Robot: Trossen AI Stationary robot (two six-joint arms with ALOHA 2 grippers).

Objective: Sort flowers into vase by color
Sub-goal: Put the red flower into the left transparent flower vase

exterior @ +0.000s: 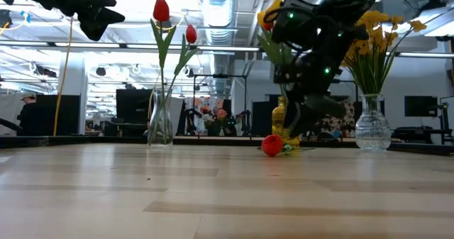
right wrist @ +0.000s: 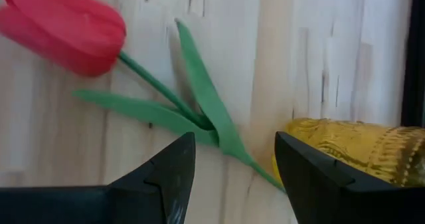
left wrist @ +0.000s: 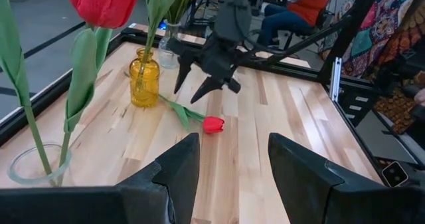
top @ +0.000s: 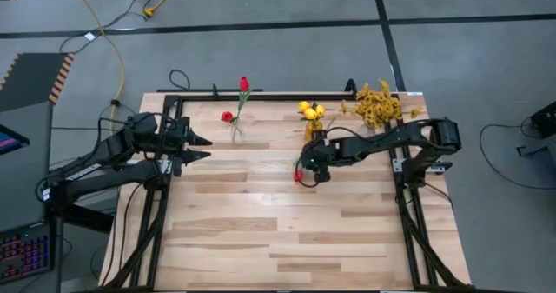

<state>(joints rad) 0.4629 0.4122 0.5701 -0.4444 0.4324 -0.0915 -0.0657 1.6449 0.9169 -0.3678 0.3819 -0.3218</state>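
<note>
Tulip, red (right wrist: pixel 66 30), lies flat on the wooden table (top: pixel 287 232) just beside the amber glass vase (left wrist: pixel 144 78), its stem running under the right gripper (left wrist: pixel 199 84), whose jaws stand apart above the stem without touching it. The left gripper (top: pixel 201 149), jaws also apart, waits at the table's left edge near the clear vase (exterior: pixel 160 118) of red tulips.

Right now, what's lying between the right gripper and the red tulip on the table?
Nothing. In the left wrist view the open right gripper hangs above the fallen red tulip, with the stem right beneath it.
</note>
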